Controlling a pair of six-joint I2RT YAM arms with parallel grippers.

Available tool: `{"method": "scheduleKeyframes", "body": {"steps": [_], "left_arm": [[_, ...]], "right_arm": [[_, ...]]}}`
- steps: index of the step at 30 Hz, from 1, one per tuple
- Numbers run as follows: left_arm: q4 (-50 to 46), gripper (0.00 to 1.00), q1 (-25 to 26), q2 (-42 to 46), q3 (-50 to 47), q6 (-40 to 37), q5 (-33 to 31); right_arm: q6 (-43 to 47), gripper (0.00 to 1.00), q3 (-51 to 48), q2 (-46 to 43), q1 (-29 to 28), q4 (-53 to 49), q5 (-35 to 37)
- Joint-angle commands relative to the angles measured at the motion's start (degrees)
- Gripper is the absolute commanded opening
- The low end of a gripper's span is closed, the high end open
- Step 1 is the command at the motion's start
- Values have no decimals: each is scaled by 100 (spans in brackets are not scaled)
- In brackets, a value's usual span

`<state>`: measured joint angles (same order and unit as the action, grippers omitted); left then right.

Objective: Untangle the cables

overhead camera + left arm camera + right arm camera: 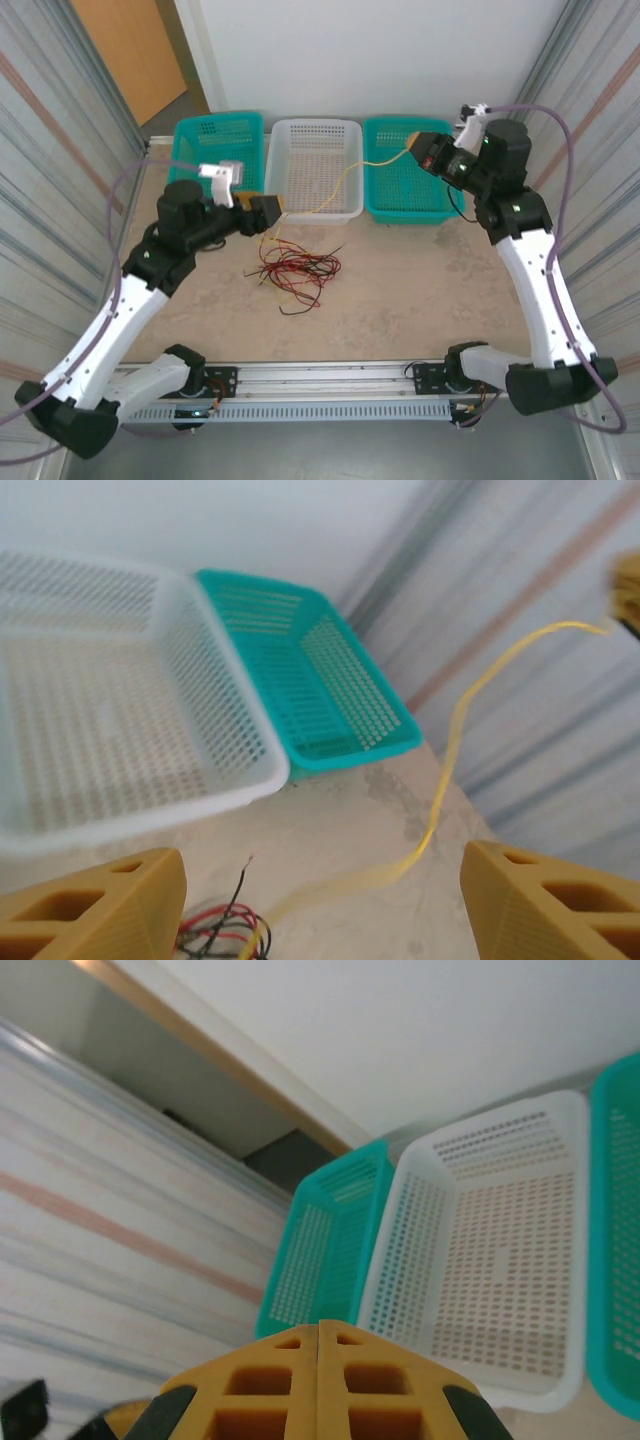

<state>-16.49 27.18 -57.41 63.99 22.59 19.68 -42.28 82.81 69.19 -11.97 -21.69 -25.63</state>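
Your left gripper (268, 210) sits left of centre in the top view with its orange fingers wide apart, gripping nothing. In its wrist view the fingertips (100, 905) fill the two bottom corners. The thin yellow cable (450, 750) rises through the gap between them and looks clear of both.

Follow the yellow cable outward. Its low end drops into the loose tangle of red and black wires (296, 268) on the beige tabletop (430, 280), just below the left gripper in the frame. From there its long axis climbs toward the upper right in a slack curve and crosses the near side of the white perforated plastic basket (316, 122). It ends at your right gripper (418, 150), which hangs over the right-hand teal perforated basket (405, 213).

The right gripper's fingers (270, 1375) are pressed together with no gap. Its wrist view doesn't show the cable at the pads. The top view has the cable ending right at the tip, so I read it as clamped on the far end.

The relation that matters:
- The yellow cable is strung between the tangle and the right gripper, lower left to upper right.
- The left arm is the nearer one to the tangle and straddles the cable close to its buried end.
- The red and black wires lie straight below the left tool in the frame.

My read is that the next pull goes along that axis, away from the pile. The risk is that the whole tangle drags along with it.
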Motion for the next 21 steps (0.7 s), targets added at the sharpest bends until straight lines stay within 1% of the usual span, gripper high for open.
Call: {"method": "scheduleKeyframes", "body": {"steps": [1, 4, 7, 10, 13, 17, 19, 20, 21], "left_arm": [[-825, 72, 116, -475, 1010, -1687, 878], [-1267, 70, 170, -1038, 1585, -2065, 1298], [-1534, 68, 256, -1417, 1765, -2188, 1620], [-1676, 67, 314, -1528, 1644, -2197, 1517], [-1856, 63, 314, -1468, 1433, -2223, 1316], [-1946, 59, 331, -1295, 1161, -2104, 1604], [-1969, 57, 383, -1225, 1029, -2037, 1560], [-1980, 54, 410, -1196, 964, -1978, 1433], [-1987, 49, 410, -1177, 894, -1939, 1359]], "right_arm": [[440, 0, 516, 365, -365, -221, -470], [555, 0, 764, 600, -631, -365, -668], [546, 0, 909, 776, -741, -421, -922], [546, 0, 956, 817, -800, -437, -918], [571, 0, 982, 804, -800, -424, -860], [581, 0, 1040, 837, -785, -423, -805], [564, 0, 1045, 856, -776, -406, -751], [555, 0, 1045, 854, -763, -406, -692], [539, 0, 1033, 851, -749, -406, -652]]}}
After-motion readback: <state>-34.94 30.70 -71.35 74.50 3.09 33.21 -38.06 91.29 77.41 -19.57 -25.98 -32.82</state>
